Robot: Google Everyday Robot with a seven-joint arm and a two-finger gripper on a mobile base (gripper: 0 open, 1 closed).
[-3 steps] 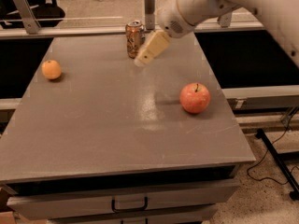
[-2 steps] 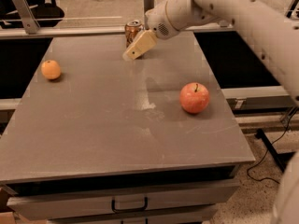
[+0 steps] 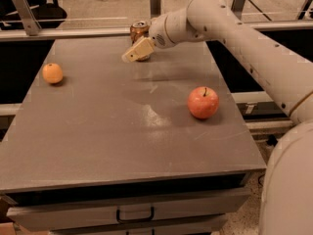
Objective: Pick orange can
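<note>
The orange can (image 3: 139, 30) stands upright near the far edge of the grey table (image 3: 107, 131), its orange-brown body and silver top showing. My gripper (image 3: 137, 50), a tan wedge at the end of the white arm (image 3: 234, 28), reaches in from the right. It sits right in front of the can and covers the can's lower part. I cannot tell whether it touches the can.
A small round orange fruit (image 3: 52, 73) lies at the table's left. A red-pink apple (image 3: 203, 102) lies right of the middle. A metal rail (image 3: 73, 32) runs behind the far edge. A drawer with a handle (image 3: 134, 214) is below the front edge.
The gripper has moved left and down, from beside the can's right to directly in front of it. The can, the fruit and the apple have not moved.
</note>
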